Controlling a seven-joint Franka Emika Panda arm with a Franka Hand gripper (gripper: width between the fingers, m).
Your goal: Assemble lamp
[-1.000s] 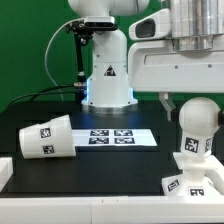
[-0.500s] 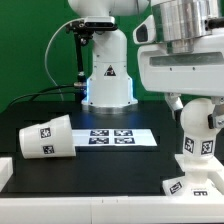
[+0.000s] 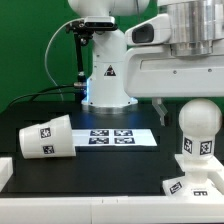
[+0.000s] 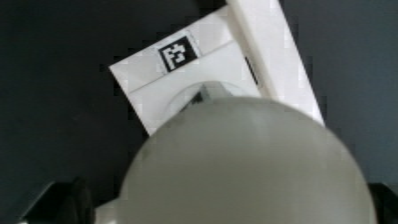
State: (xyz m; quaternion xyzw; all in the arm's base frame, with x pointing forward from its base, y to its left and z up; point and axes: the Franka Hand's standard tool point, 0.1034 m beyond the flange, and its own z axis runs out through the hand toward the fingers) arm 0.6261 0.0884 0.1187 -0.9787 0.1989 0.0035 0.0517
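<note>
The rounded bulb stands upright, neck down, on the boxy base at the exterior view's right. My gripper hangs around the bulb's top. One finger shows apart from the bulb on its left, and the other is out of frame. The jaws stand open with nothing held. In the wrist view the blurred bulb fills the near field over the tagged base, with my gripper around it. The conical shade lies on its side at the exterior view's left.
The marker board lies flat on the black table between the shade and the base. The arm's white pedestal stands behind it. A white block edge sits at the front left corner.
My jaws have opened wider, so the visible finger now stands farther from the bulb. The bulb and base have turned a little; the shade has not moved.
</note>
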